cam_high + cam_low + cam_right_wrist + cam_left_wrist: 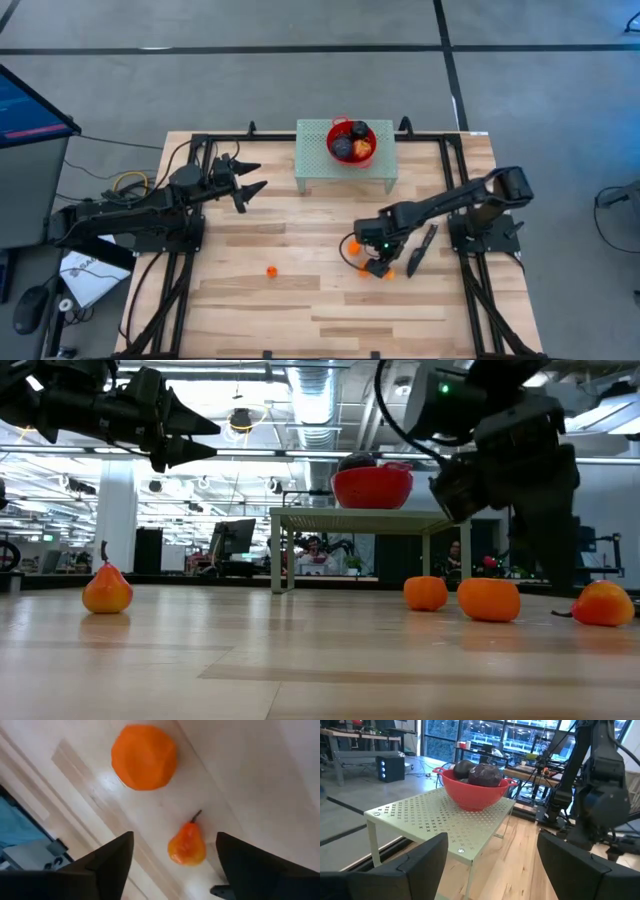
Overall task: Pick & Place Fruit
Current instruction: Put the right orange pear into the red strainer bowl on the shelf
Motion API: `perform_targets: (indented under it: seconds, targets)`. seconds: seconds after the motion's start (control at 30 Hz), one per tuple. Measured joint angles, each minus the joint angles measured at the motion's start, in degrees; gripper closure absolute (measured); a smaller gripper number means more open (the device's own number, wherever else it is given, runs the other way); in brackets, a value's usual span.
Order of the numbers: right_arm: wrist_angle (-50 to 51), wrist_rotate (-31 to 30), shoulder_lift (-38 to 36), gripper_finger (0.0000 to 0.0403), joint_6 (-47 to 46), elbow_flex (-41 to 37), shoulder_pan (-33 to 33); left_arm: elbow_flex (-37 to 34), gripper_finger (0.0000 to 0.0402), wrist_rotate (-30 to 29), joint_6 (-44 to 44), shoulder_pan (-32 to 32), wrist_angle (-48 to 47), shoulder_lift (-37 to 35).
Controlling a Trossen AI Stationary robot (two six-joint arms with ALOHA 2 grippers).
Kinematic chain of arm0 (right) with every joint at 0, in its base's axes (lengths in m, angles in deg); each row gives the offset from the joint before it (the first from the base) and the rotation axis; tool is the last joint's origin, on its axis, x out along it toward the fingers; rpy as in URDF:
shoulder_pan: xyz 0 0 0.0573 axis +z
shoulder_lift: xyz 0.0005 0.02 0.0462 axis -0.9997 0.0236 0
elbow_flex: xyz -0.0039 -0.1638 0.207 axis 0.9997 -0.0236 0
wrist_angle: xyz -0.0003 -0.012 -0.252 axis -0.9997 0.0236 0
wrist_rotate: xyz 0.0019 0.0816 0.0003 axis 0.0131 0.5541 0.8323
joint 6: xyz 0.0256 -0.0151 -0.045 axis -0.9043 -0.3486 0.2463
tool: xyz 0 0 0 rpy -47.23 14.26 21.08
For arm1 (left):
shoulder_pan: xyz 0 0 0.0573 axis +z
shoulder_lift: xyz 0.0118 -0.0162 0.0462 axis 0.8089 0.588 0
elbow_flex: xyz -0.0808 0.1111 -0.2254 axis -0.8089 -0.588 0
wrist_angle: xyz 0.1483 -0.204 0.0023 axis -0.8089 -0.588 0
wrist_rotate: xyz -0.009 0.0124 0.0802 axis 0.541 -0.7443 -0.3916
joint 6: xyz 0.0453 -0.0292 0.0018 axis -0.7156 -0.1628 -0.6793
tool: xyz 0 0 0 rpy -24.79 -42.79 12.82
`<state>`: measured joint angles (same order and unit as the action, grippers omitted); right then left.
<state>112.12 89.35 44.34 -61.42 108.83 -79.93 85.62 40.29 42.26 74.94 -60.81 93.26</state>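
Right gripper (375, 262) sits low over the light wooden plank table (300, 300), pointing down at a small orange pear-shaped toy fruit with a dark stem (186, 845); jaws parted and bare, the pear framed between the two dark fingers, so this looks like the line-up for a grab, not yet a hold. A round bright orange toy fruit (144, 756) lies just beyond the pear, apart from it. Low view shows several orange pieces near this arm on the wood, plus one lone orange pear-shaped fruit (107, 588) well apart, on the left arm's side of the table. Left gripper (250, 181) hangs raised off the table, jaws spread and bare, aimed toward the pale green perforated metal stand (420, 820); probably waiting. On that stand sits the red translucent plastic bowl (472, 790), already carrying dark purple round fruits (485, 774) and some orange, so likely the drop target. Risk: the pear may roll when pinched.
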Motion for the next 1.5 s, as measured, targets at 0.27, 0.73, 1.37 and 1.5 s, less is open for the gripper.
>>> perform_targets:
  seconds: [0.27, 0.73, 1.37, 1.5]
  targets:
    - [-1.7, -0.6, 6.0, 0.0225, 0.0, 1.4, 2.2, 0.0, 0.0101, 0.0, -0.3, 0.0, 0.0, 0.0]
    - [3.3, -8.0, 9.8, 0.035, 3.2, 4.7, 4.8, 0.0, 0.0101, 0.0, -0.4, 0.0, 0.0, 0.0]
    - [2.2, -13.2, 1.5, 0.0371, 13.1, 4.5, 4.2, 0.0, 0.0101, 0.0, -0.4, 0.0, 0.0, 0.0]
    - [-5.3, -7.6, 0.7, 0.0302, 28.5, 4.5, 4.7, 0.0, 0.0101, 0.0, -0.4, 0.0, 0.0, 0.0]
